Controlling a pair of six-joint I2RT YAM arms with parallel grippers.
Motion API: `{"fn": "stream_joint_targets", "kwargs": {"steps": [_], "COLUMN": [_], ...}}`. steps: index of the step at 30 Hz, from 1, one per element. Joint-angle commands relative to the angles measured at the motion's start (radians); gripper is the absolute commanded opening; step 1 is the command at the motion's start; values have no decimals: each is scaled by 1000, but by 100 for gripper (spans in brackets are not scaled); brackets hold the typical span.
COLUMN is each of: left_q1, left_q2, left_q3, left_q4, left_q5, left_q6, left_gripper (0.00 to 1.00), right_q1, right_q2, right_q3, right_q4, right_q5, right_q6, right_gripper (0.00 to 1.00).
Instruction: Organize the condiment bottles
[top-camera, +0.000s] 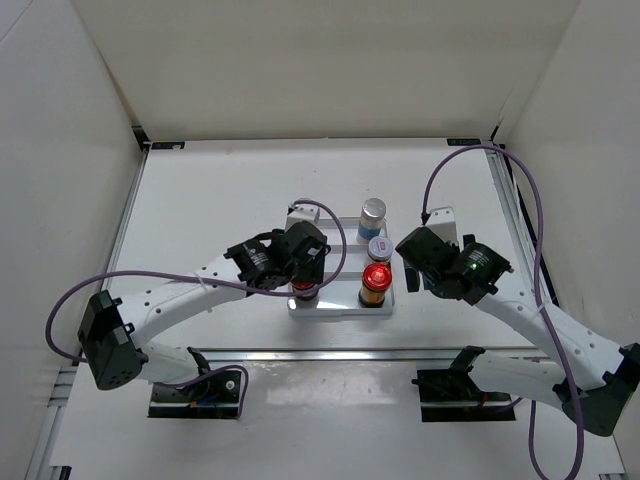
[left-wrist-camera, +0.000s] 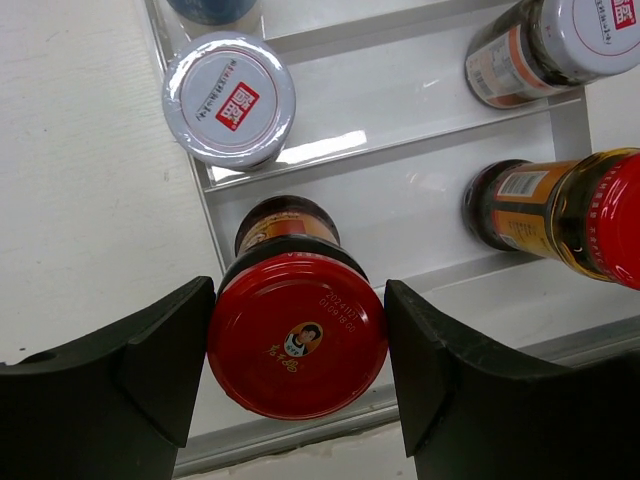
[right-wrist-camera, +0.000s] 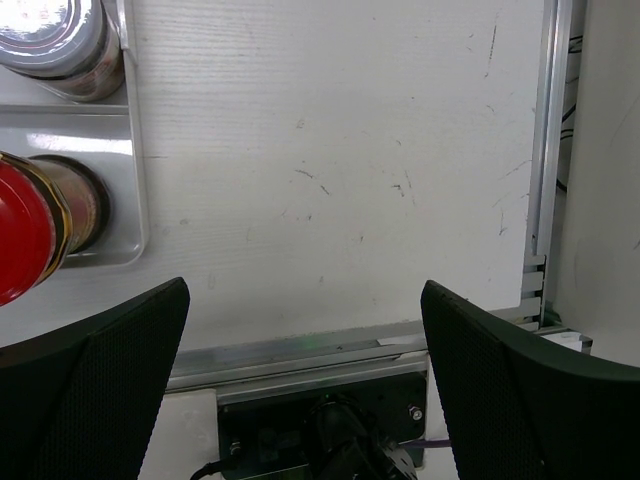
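In the left wrist view a red-lidded dark jar (left-wrist-camera: 298, 335) sits between my left gripper's (left-wrist-camera: 298, 345) black fingers, which are shut on its lid, over the front left of the white stepped tray (left-wrist-camera: 400, 110). From above, my left gripper (top-camera: 305, 272) covers that corner. A grey-lidded jar (left-wrist-camera: 228, 98) stands one step behind it. On the tray's right side stand a second red-lidded jar (top-camera: 377, 279), a grey-lidded jar (top-camera: 378, 247) and a silver-capped bottle (top-camera: 373, 210). My right gripper (top-camera: 412, 265) hangs open just right of the tray, with nothing between its fingers (right-wrist-camera: 110, 360).
The right wrist view shows bare white table, the tray's right wall (right-wrist-camera: 135, 200) and a metal rail (right-wrist-camera: 300, 350) along the near edge. White walls enclose the table on three sides. Purple cables loop from both arms.
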Motion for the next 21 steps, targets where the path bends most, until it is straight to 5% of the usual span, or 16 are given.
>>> {"fn": "stream_joint_targets", "kwargs": {"steps": [1,5,8,13,21], "left_q1": [-23,-23,-23,-23,-23], "left_q2": [-30,-21,-12,16,-65], "left_q3": [6,-15,-26,-35,40], "left_q4": [89,98,98,98,86], "left_q5": [-24,-44,-76,-107,-131], "left_q6": [-22,-22,-22,-22,19], "left_gripper": [16,25,43,97,100], "right_q1": [-2,-2,-2,-2,-2], "right_q2": [-20,-20,-20,-30,-30], "right_q3": [-13,-13,-13,-13,-1], "right_q4": [9,9,9,9,9], "right_q5": [19,19,19,19,19], "right_q6": [12,12,12,12,12], "right_gripper": [100,100,100,100,100]}}
